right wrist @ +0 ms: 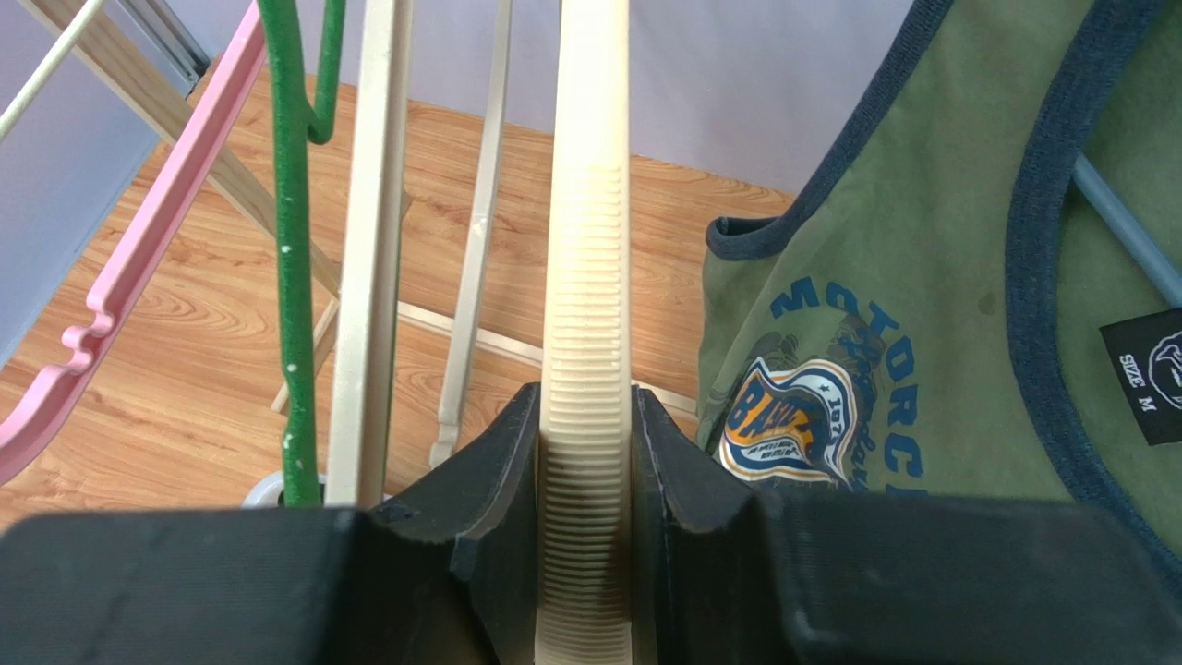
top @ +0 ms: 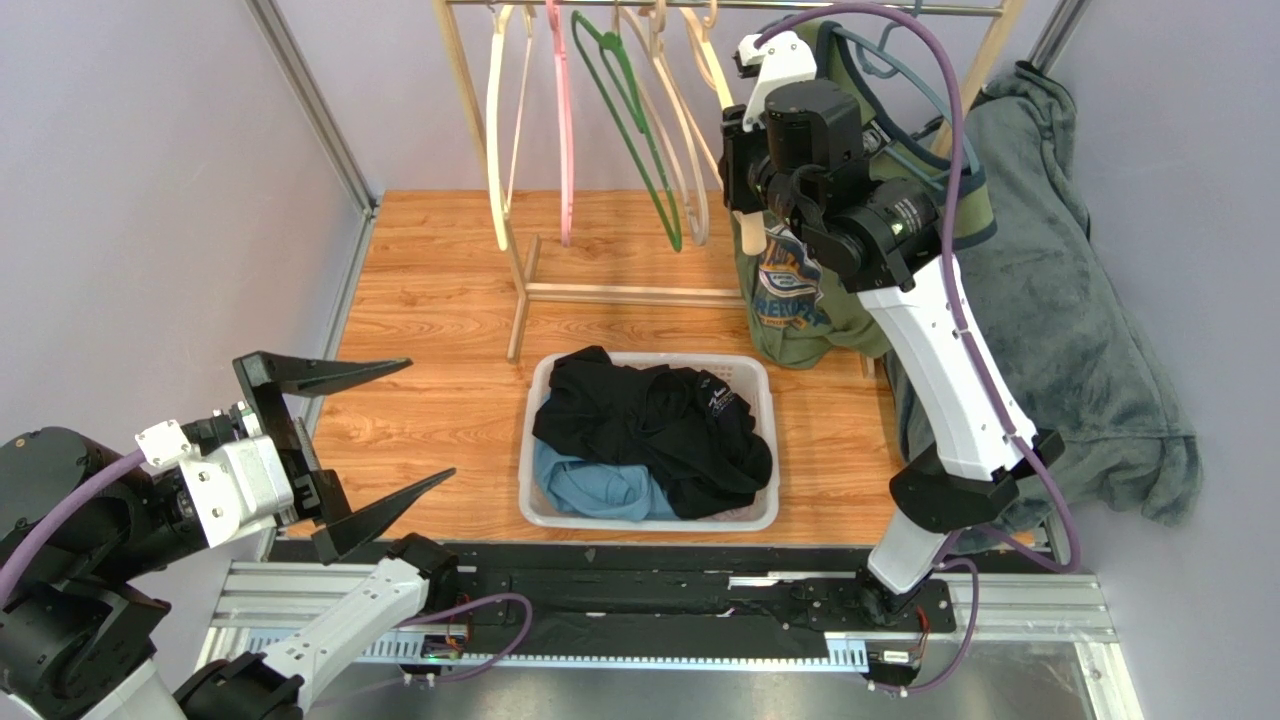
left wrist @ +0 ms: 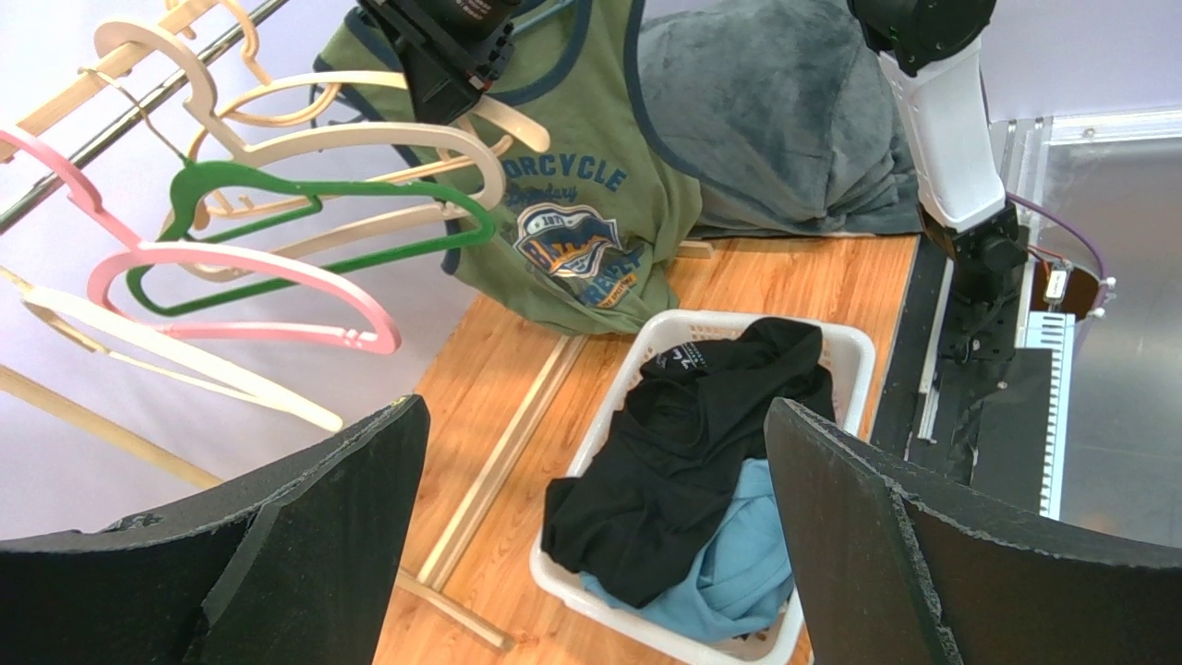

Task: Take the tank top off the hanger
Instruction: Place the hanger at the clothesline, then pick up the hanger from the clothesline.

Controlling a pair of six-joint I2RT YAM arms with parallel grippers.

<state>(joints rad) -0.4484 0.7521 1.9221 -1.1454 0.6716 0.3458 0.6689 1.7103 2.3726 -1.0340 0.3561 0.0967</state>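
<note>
Just beside the right gripper's (right wrist: 584, 416) clamped hanger (right wrist: 586, 208) hangs the tank top (right wrist: 902, 250).

Left gripper (left wrist: 594, 409) was seen spread wide; tank top (left wrist: 597, 180) was hung at twelve o'clock, basket (left wrist: 663, 327) set at six.

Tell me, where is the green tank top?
The tank top hangs from the rack at the back right of the overhead view, just beyond the white basket, between the cream hangers and a grey blanket.
</note>
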